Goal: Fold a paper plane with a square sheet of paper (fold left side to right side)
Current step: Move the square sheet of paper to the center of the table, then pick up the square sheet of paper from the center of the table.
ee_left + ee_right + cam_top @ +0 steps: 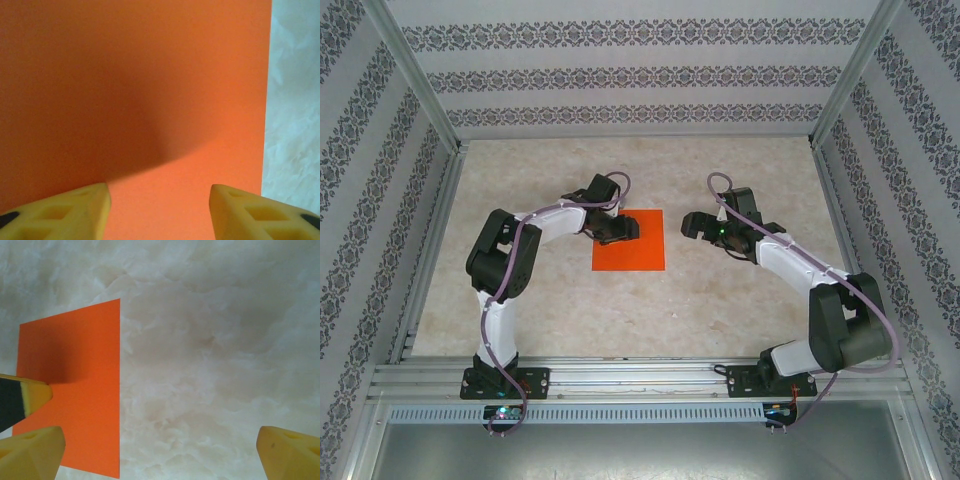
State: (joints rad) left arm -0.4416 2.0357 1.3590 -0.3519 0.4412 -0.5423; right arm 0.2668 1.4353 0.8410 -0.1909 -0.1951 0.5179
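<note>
Left gripper [618, 232], jaws partly apart and empty, is poised over the far left part of the square sheet of paper [632, 254], its arm bent at the elbow. Right gripper [692, 225], jaws wide and empty, points toward the sheet's right edge. The sheet lies flat on the tabletop [570, 310].

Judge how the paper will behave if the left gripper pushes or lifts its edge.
The paper lies flat on the table, so it is probably thin, light and floppy, drooping if lifted by one edge. On that smooth table a push likely slides it. A pinch should crease it easily.
</note>
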